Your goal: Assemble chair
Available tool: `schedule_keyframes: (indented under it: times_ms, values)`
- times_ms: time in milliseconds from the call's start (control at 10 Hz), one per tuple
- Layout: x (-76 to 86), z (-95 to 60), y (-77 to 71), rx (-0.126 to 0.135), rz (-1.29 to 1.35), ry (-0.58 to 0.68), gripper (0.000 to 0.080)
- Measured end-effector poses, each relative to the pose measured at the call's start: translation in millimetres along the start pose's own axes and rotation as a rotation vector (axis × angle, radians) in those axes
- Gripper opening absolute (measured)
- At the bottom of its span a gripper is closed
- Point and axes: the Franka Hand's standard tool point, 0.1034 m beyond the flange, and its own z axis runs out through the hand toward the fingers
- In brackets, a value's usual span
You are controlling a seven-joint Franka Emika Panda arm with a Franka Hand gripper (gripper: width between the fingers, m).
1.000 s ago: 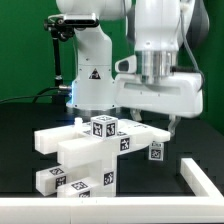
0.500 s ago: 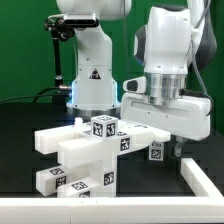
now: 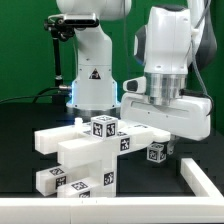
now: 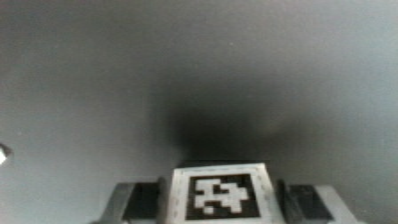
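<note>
White plastic filled most of what we saw around the gripper, which hung low at the exterior view's right, its fingers down beside a small white tagged block of the chair. In the wrist view the same tagged block sat between the two grey fingers, one on each side of it, with the black-and-white marker facing the camera; the fingers stood close against its sides, but we could not tell whether they pinched it or merely flanked it. That block stood just beside the rest of the chair, a chunky stack of white pieces near the middle of the black table: a long flat panel lay across the top with a tagged cube on it, and lower pieces carried more square markers on their front faces. At the exterior view's right edge ran the white border rail, near the gripper but apart from it. Behind everything stood the arm's white base against a green backdrop.
</note>
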Motion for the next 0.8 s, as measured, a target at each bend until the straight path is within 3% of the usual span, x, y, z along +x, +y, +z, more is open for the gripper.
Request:
schedule_keyframes:
  times_ms: [600, 700, 800]
  values:
    - [-1.3, -3.6, -0.7, -0.004, 0.000, -0.013, 0.0284]
    - [-2.8, -28.7, -2.3, -0.002, -0.019, -0.064, 0.0284]
    - [4.1, -60.7, 0.3, 0.034, -0.030, -0.084, 0.0284]
